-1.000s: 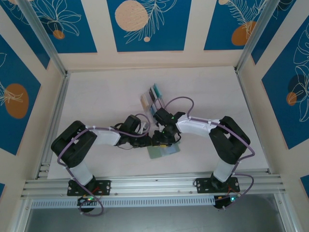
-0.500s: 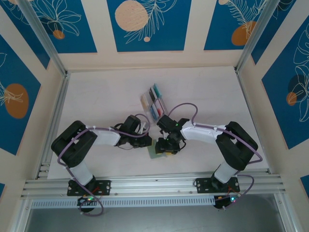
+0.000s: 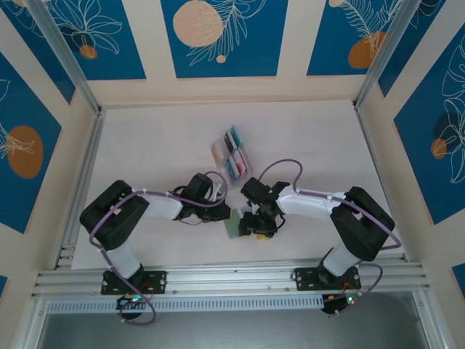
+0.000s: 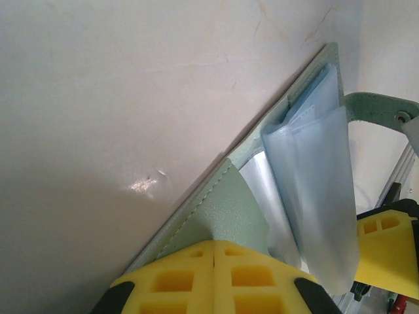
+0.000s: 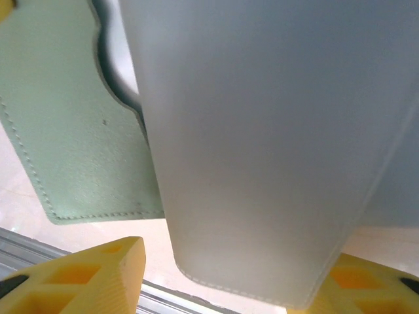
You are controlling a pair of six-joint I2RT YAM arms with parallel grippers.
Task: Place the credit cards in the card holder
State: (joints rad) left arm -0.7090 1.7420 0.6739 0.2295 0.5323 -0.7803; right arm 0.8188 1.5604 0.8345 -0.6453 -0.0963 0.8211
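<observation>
While my left gripper (image 3: pixel 226 214) clamps the holder (image 3: pixel 234 227) near the table's (image 3: pixel 145 145) near edge and my right gripper (image 3: pixel 256 226) straddles a pocket, jaws apart, the cards (image 3: pixel 231 151) sit mid-table, none visibly filed.

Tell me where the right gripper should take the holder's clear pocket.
By the stitched, rounded free end of the pocket, coming from that end: it lifts off the green cover, inside the open right gripper, while the left gripper pins the cover's edge.

Right hand (image 3: pixel 254 224) shifted nearer and rightward over card holder (image 3: pixel 232 226), jaws spreading wider; right elbow swung outward.
</observation>
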